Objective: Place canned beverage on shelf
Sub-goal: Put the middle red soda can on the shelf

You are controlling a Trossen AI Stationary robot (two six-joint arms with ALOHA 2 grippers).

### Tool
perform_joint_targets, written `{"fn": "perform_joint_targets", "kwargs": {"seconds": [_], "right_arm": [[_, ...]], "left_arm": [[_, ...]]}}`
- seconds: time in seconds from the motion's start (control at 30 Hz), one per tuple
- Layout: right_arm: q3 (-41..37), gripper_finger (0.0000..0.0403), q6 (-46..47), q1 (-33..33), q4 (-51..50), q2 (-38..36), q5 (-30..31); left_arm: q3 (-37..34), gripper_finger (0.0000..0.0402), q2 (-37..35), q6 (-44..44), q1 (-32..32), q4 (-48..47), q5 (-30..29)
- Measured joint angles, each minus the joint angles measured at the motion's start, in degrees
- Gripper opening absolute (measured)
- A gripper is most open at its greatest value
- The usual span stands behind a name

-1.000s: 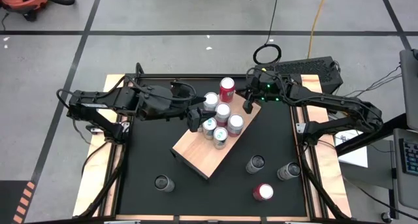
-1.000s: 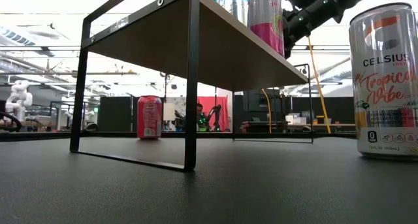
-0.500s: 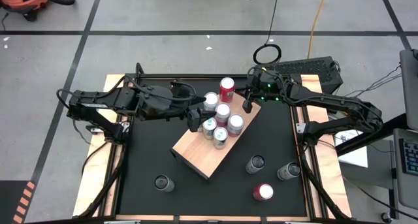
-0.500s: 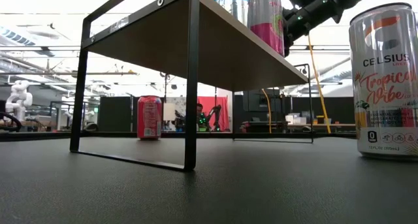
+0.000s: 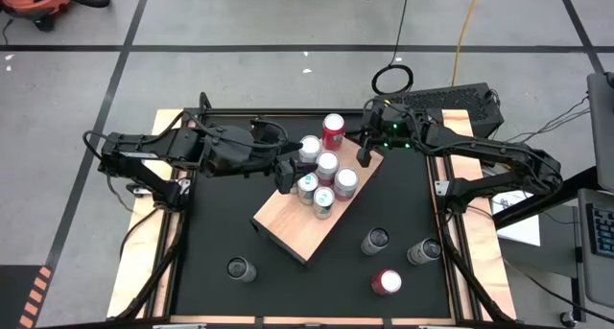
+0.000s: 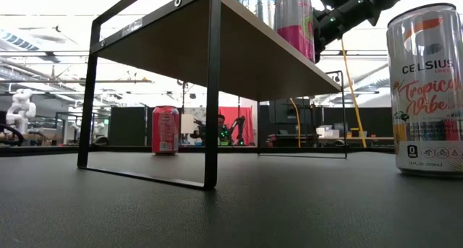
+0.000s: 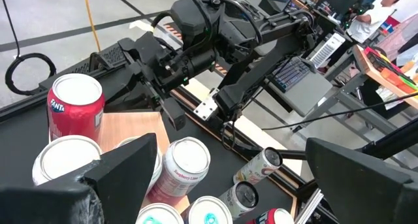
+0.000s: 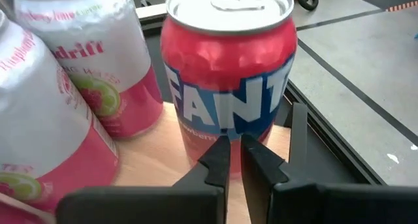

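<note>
Cans crowd the upper end of the light tan wooden shelf [image 5: 305,212] at frame centre; left gripper [image 5: 285,174] gapes beside them, right gripper [image 5: 366,154] pinched shut near the red Fanta can [image 5: 333,130].

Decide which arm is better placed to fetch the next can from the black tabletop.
Probably the right: its shut gripper holds nothing, and three loose cans stand on its side. The open left gripper hovers over the tan wooden shelf.
</note>
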Motion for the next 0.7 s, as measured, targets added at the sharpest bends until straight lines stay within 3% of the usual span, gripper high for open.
{"fn": "perform_joint_targets", "kwargs": {"seconds": [0.17, 0.7], "right_arm": [[0.0, 0.0015, -0.5, 0.0, -0.7, 0.0, 2.8], [0.0, 0.0015, 0.0, 0.1, 0.8, 0.0, 1.4]], "left_arm": [[0.0, 0.0393, 0.0, 0.0, 0.0, 0.0, 0.0], [0.0, 0.0393, 0.0, 0.0, 0.0, 0.0, 0.0]]}}
